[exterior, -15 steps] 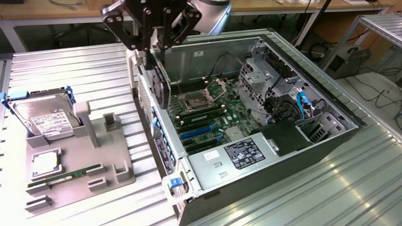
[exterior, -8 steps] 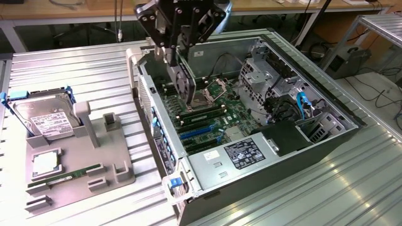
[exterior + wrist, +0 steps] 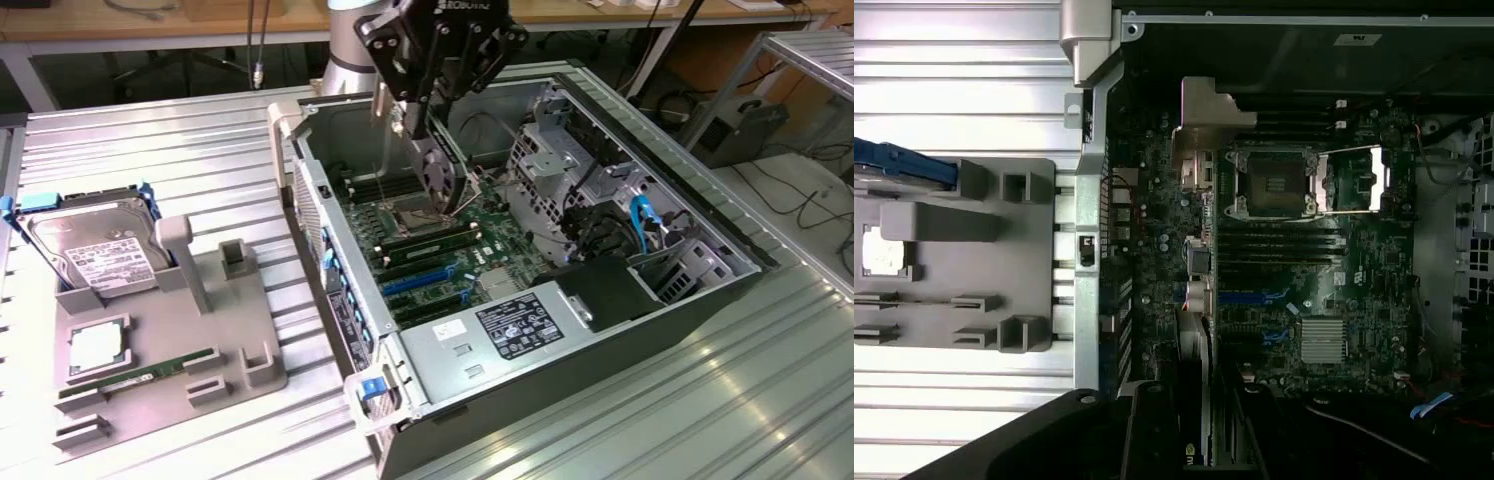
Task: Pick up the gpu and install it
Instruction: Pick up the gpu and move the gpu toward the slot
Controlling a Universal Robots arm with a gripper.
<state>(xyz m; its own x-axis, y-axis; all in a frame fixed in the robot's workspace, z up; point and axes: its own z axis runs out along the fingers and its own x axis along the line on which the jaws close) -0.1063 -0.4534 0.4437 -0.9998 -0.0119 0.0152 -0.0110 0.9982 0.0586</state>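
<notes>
The gpu (image 3: 441,172) hangs on edge over the open computer case (image 3: 534,400), its dark round fan facing the exterior camera and its long silver bracket (image 3: 384,125) toward the case's rear wall. My gripper (image 3: 424,115) is shut on the card's upper edge. In the wrist view the gpu (image 3: 1195,262) appears edge-on, running from my gripper (image 3: 1199,440) out to the bracket's bent silver end (image 3: 1206,112). It hovers above the motherboard (image 3: 1354,270), clear of the blue expansion slots (image 3: 1254,297).
An open CPU socket (image 3: 1274,185) and memory slots lie on the motherboard. The power supply (image 3: 514,325) and drive cage with cables (image 3: 627,230) crowd the case's right. On the exterior view's left, a grey fixture (image 3: 200,300) holds a hard drive (image 3: 94,250), a processor (image 3: 96,345) and a memory stick (image 3: 140,375).
</notes>
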